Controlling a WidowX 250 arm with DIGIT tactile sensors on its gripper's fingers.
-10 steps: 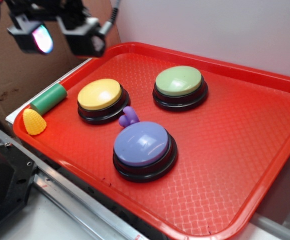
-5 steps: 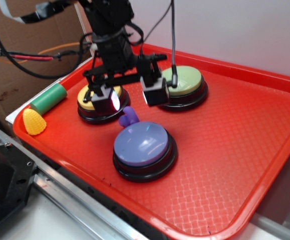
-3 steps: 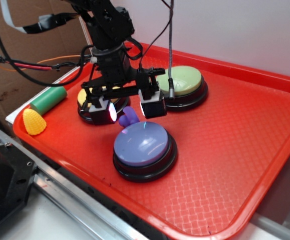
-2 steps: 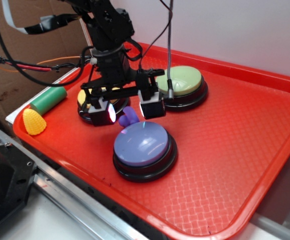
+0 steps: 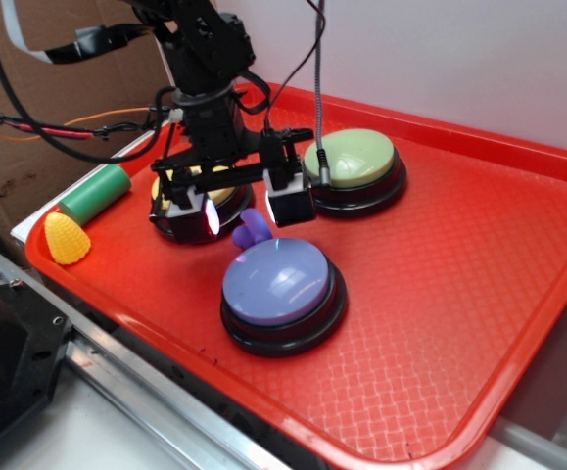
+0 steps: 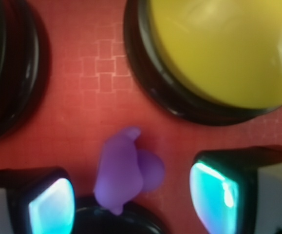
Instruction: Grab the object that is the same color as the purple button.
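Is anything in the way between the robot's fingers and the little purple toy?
Nothing visible sits between them. The gripper is open, with the purple toy in the gap between its fingers. The purple button and yellow button crowd close beside the toy, but neither blocks the fingers.

The object [image 6: 123,170] is smooth, glossy purple plastic, as is the dome of the purple button [image 5: 278,279] on its shiny black base. The red tray [image 5: 459,294] is plastic with a fine embossed grid texture; the tool [image 5: 244,208] pads [image 6: 214,192] look translucent and glossy.
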